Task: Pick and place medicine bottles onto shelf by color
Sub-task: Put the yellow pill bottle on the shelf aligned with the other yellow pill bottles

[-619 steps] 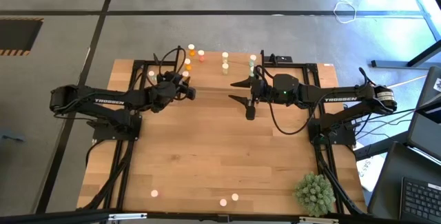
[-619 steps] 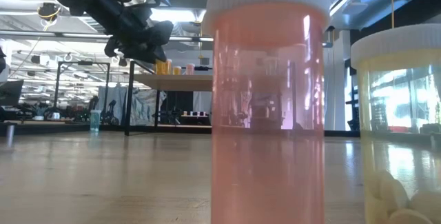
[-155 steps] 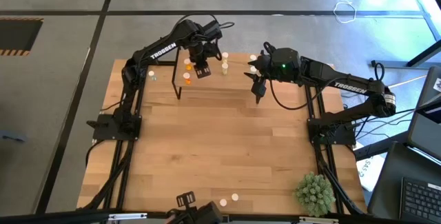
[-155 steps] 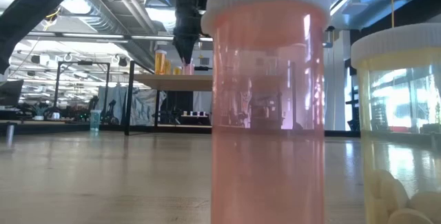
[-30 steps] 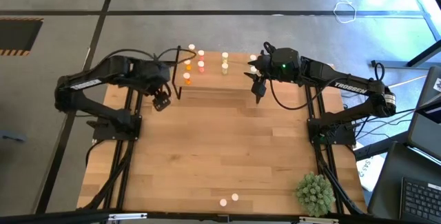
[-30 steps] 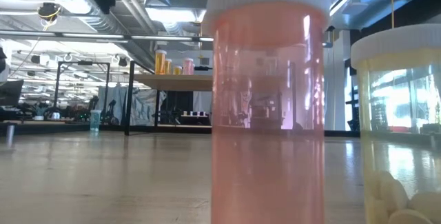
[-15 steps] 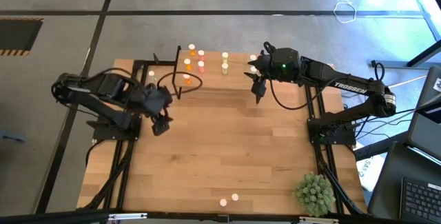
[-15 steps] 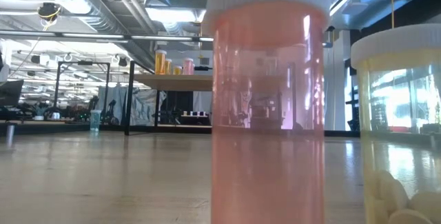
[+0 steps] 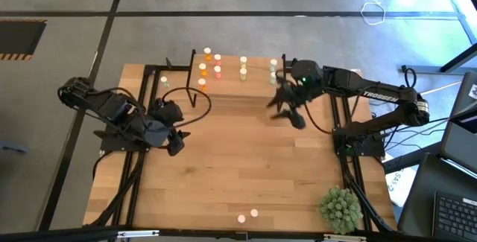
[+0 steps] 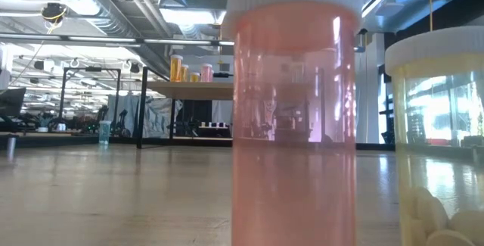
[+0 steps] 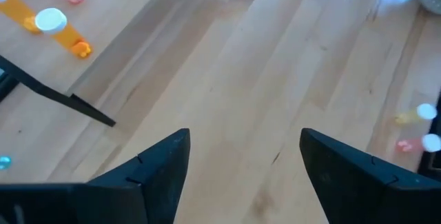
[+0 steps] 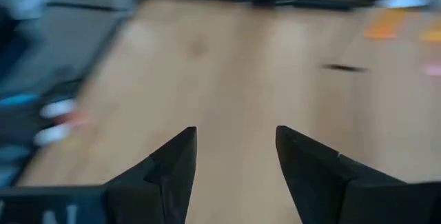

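Both arms pulled back from the shelf (image 9: pixel 237 74) since earlier.
Left gripper (image 11: pixel 241 176) was spread wide, empty, over left-centre table (image 9: pixel 246 167); right gripper (image 12: pixel 234 162) parted, empty. Medicine bottles (image 9: pixel 217 68) stood on the far shelf.

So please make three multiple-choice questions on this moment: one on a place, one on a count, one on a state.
1. Where is the plant ball?
A. the table's near right corner
B. on the shelf
C. in the left gripper

2. How many bottles stand at the table's near edge?
A. none
B. two
C. five

3. What is the state of the left gripper?
A. shut on a bottle
B. open and empty
C. shut on the plant

Key: 1 A, the high view shows it there. 2 B, two caps show side by side. 3 B, its wrist view shows fingers apart over bare wood.
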You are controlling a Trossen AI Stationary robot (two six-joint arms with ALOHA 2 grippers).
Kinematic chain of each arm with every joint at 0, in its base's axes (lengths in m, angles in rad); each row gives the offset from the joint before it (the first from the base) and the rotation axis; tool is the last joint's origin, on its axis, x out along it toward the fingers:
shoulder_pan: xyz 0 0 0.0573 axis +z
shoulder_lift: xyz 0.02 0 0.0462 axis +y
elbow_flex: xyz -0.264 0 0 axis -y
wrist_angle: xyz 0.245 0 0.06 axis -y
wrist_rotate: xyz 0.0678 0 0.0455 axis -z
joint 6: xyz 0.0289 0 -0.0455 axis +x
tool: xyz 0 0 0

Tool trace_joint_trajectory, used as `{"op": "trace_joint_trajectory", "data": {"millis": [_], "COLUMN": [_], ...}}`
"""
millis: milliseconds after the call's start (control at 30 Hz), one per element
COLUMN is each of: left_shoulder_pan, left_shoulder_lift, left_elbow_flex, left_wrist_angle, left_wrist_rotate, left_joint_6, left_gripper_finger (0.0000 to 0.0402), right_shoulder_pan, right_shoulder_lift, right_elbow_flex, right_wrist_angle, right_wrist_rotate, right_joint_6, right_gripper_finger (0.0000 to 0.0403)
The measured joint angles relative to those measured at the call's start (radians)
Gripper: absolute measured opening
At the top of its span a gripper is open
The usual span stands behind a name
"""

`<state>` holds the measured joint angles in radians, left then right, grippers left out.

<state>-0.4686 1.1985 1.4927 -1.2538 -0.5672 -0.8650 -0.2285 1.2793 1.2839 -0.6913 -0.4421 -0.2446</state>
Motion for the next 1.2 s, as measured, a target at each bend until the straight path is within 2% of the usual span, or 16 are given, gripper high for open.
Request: {"op": "trace_joint_trajectory", "data": {"millis": [67,300,367,467,533,633,967,1200], "left_shoulder_pan": [-0.013,-0.041,-0.051,-0.066,-0.081,-0.104,-0.156,-0.192], "left_shoulder_lift": [0.0,0.0,0.0,0.0,0.0,0.0,0.0,0.0], "left_elbow_flex": [-0.014,-0.079,-0.098,-0.128,-0.143,-0.15,-0.15,-0.15], "left_wrist_angle": [-0.001,0.0,0.01,0.064,0.092,0.105,0.104,0.103], "left_wrist_rotate": [-0.009,-0.017,-0.017,-0.016,-0.015,-0.014,-0.015,-0.015], "left_joint_6": [0.0,0.002,0.003,0.021,0.039,0.044,0.063,0.064], "left_gripper_finger": [0.0269,0.0269,0.0269,0.0269,0.0269,0.0269,0.0269,0.0269], "right_shoulder_pan": [0.044,0.245,0.297,0.366,0.403,0.435,0.511,0.57], "right_shoulder_lift": [0.0,0.001,0.01,0.044,0.078,0.153,0.447,0.594], "right_elbow_flex": [0.0,0.0,0.0,0.0,0.003,0.051,0.303,0.443], "right_wrist_angle": [-0.04,-0.064,-0.053,-0.044,-0.032,-0.04,-0.263,-0.279], "right_wrist_rotate": [-0.056,-0.065,-0.047,0.037,0.081,0.09,0.048,0.048], "right_joint_6": [-0.002,-0.073,-0.027,0.051,0.086,0.142,0.108,0.144], "right_gripper_finger": [0.0202,0.0202,0.0202,0.0202,0.0202,0.0202,0.0202,0.0202]}}
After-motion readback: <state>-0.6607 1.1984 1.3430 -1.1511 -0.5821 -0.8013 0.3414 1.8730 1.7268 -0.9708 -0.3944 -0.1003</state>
